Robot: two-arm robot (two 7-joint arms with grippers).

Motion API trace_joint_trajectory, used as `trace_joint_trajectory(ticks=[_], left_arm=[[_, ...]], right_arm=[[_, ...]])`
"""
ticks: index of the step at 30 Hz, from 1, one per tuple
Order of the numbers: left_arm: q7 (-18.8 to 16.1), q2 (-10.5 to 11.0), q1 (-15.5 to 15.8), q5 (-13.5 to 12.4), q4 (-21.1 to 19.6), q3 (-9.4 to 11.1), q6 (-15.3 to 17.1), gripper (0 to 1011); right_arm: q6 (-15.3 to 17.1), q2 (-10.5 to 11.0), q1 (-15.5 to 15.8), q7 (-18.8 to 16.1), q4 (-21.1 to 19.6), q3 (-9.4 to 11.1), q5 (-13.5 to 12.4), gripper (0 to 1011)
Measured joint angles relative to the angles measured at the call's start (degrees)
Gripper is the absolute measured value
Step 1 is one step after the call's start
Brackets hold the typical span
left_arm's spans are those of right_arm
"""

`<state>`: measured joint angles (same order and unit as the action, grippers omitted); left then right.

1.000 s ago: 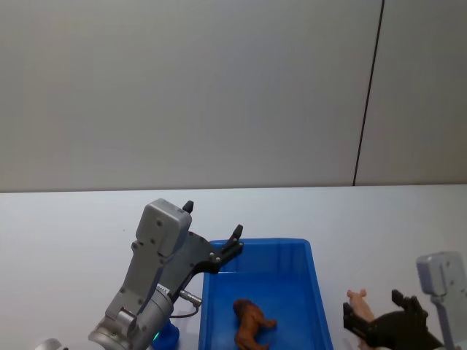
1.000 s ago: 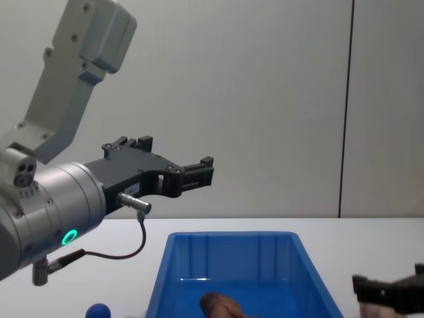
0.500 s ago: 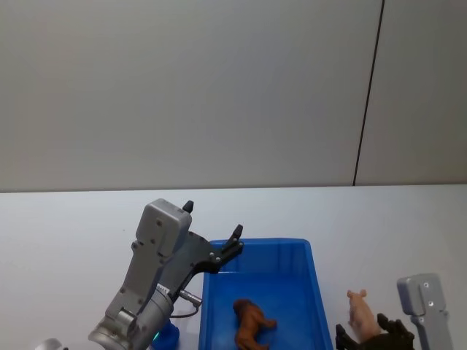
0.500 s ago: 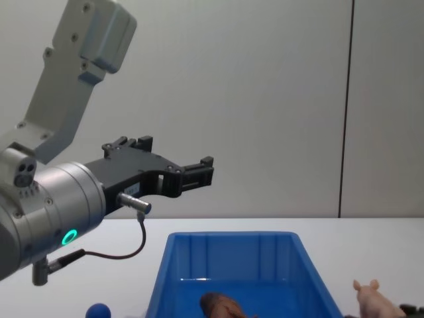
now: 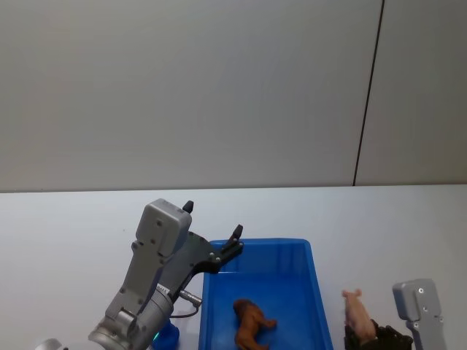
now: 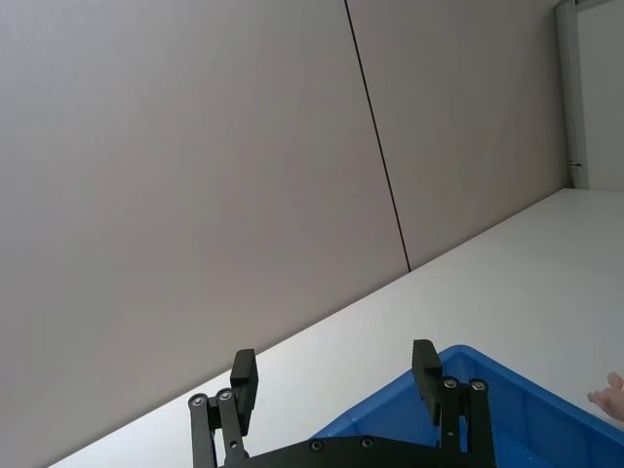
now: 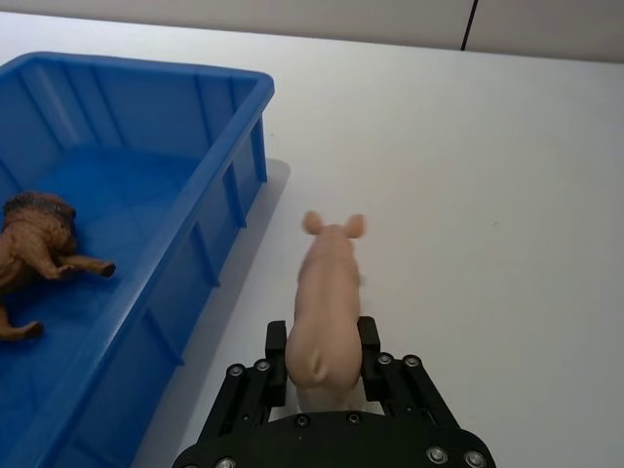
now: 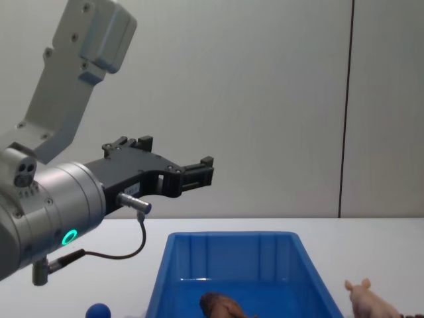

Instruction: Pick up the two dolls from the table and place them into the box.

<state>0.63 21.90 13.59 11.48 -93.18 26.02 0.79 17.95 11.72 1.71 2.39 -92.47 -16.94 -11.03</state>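
The pale pink pig-like doll (image 7: 327, 292) is clamped at its rear between the fingers of my right gripper (image 7: 322, 363), just right of the box, snout pointing away from me. It also shows in the head view (image 5: 356, 312) with the right gripper (image 5: 367, 337) behind it, and as the pink doll (image 8: 366, 301) in the chest view. The reddish-brown doll (image 5: 250, 324) lies inside the blue box (image 5: 263, 242), also visible as the brown doll (image 7: 34, 244). My left gripper (image 5: 213, 220) hangs open and empty above the box's far left corner.
A small blue ball (image 8: 98, 310) lies on the white table (image 5: 73, 226) left of the box, under my left arm. The tabletop runs wide to the right of the box (image 7: 146, 68). A grey wall stands behind.
My right gripper has sunk lower in the head view and closed on the pink doll, which has shifted slightly left toward the box. The left arm has not moved.
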Motion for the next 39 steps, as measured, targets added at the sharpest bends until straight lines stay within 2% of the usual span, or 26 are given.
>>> trace_joint_trajectory(ticks=[3, 9, 15, 27, 31, 32, 39], left_arm=[[0.0, 0.0, 0.0, 0.0, 0.0, 0.0, 0.0, 1002], [0.0, 0.0, 0.0, 0.0, 0.0, 0.0, 0.0, 1002], [0.0, 0.0, 0.0, 0.0, 0.0, 0.0, 0.0, 1001], [0.0, 0.0, 0.0, 0.0, 0.0, 0.0, 0.0, 1001], [0.0, 0.0, 0.0, 0.0, 0.0, 0.0, 0.0, 1001], [0.0, 0.0, 0.0, 0.0, 0.0, 0.0, 0.0, 1001], [0.0, 0.0, 0.0, 0.0, 0.0, 0.0, 0.0, 1001]], right_arm=[[-0.5, 0.0, 0.2, 0.6, -0.6, 0.0, 0.5, 375], [-2.0, 0.1, 0.7, 1.6, -2.4, 0.1, 1.7, 375], [-3.8, 0.4, 0.9, 1.2, -4.2, 0.3, 2.4, 375], [-7.1, -0.1, -0.8, -5.1, -5.8, 0.3, 2.1, 375], [-7.7, -0.7, -2.1, -7.9, -5.1, 0.2, 1.6, 374], [-7.9, -1.2, -3.0, -9.5, -4.3, 0.0, 1.4, 375], [-8.2, -2.8, -5.6, -13.5, -1.7, -0.5, 1.0, 393]])
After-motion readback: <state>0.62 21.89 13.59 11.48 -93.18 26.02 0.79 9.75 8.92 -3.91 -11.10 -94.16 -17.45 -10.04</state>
